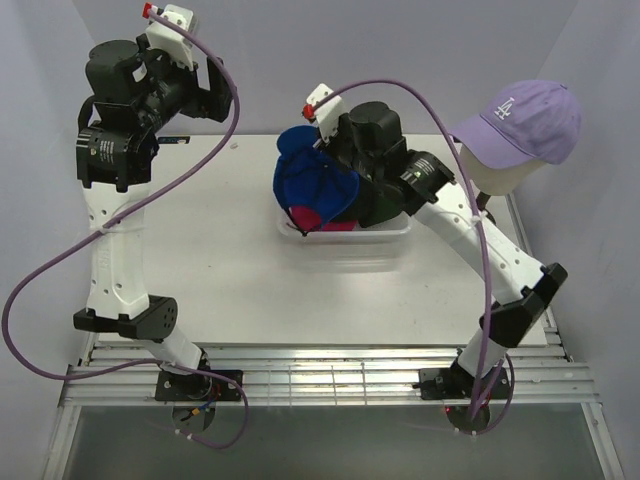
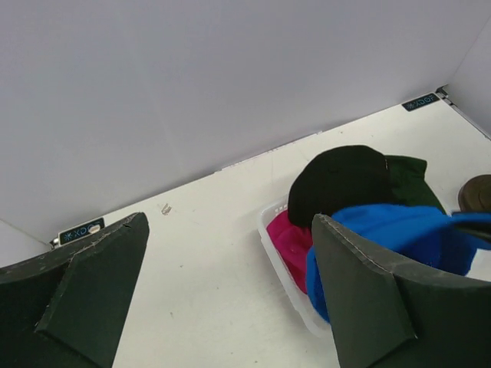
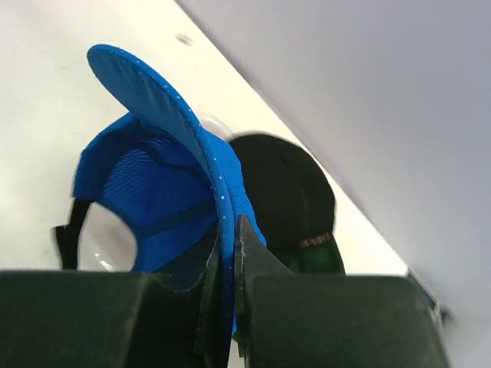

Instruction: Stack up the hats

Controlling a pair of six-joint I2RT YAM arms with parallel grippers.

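Blue cap (image 3: 146, 184) in right hand (image 3: 229, 234)

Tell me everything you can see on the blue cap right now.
The blue cap is bright blue fabric with a mesh-looking lining, a curved brim dotted with tiny pale specks, and a dark strap at the back. The right gripper is shut on its edge, holding it tipped so the inside faces the wrist camera and the brim points up. It hangs over the white basket, above the magenta cap. Whether it touches the other caps is unclear.
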